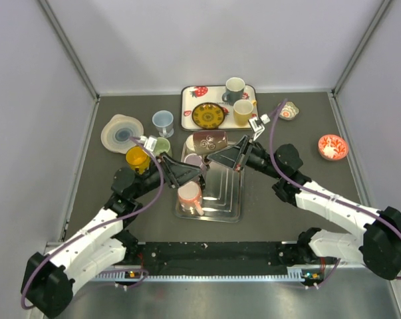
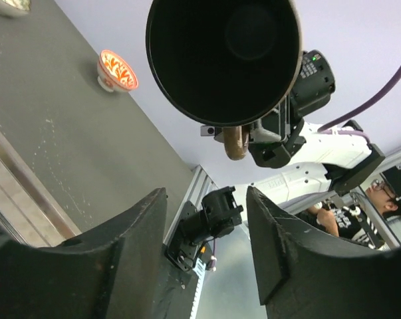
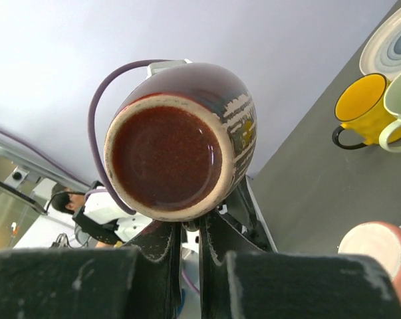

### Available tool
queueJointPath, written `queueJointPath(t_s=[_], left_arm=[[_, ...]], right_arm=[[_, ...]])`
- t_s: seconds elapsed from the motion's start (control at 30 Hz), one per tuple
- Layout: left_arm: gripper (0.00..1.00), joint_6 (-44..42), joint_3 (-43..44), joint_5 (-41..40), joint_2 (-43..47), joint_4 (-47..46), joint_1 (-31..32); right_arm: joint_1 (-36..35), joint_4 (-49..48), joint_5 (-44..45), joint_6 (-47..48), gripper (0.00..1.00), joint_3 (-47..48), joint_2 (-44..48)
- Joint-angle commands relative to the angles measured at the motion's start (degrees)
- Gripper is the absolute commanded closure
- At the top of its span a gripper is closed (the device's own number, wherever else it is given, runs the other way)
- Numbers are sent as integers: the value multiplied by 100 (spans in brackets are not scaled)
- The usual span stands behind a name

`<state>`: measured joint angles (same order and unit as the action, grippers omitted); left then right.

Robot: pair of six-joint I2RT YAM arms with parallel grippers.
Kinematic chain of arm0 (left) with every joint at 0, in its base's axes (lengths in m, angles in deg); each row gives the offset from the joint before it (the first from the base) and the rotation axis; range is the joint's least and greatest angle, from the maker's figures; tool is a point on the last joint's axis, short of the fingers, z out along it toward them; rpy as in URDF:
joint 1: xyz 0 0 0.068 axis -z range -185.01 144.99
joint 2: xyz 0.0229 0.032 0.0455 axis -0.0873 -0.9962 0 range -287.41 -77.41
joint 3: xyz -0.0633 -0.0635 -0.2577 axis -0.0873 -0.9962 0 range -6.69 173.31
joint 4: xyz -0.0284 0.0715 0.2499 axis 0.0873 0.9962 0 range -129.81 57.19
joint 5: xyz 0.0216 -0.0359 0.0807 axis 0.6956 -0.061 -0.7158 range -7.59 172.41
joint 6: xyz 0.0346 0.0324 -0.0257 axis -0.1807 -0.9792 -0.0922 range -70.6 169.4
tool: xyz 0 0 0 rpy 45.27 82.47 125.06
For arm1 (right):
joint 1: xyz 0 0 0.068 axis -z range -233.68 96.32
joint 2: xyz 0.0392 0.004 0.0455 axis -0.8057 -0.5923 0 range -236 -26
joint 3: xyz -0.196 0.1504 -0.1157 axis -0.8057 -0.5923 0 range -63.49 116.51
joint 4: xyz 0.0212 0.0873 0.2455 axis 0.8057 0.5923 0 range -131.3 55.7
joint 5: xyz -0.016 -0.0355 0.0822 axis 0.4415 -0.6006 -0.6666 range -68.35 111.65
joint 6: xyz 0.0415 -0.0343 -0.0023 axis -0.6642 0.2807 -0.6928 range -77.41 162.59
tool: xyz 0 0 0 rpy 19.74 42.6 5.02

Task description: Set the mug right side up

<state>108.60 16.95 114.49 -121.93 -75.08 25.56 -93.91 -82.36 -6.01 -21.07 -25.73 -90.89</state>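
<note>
Firmly right end effector point(image 3: 192, 229) clenches glazed brown mug point(image 3: 180, 153); left end effector point(image 2: 207, 199) released.

Robot lab test cell, plain panel walls point(image 1: 213, 40), aluminium frame point(image 1: 68, 46), dark tabletop point(image 1: 320, 119), person beside rig point(image 3: 64, 198)

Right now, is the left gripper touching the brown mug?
Apart. The left wrist view shows the brown mug above the left gripper, with clear background between its rim and the open jaws.
</note>
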Motion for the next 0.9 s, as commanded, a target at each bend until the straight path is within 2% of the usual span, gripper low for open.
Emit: queueJointPath(t_s=[0.0,0.4,0.63,0.73,0.87], left_arm=[[45,-145,387,-61,-268,-657,221],[44,-242,704,-412,-620,-868,309],[65,-40,625,-737,-857,-1272,406],[71,56,598,-896,-936,-1483,450],[74,135,642,-949,-1059,-1659,485]], right_arm=[[68,-518,-134,37,100,179,90],[59,-183,-143,240,100,118,169],[59,-227,-143,257,100,100,160],[59,-271,-143,257,100,65,151],[59,-297,-152,249,100,-5,151]])
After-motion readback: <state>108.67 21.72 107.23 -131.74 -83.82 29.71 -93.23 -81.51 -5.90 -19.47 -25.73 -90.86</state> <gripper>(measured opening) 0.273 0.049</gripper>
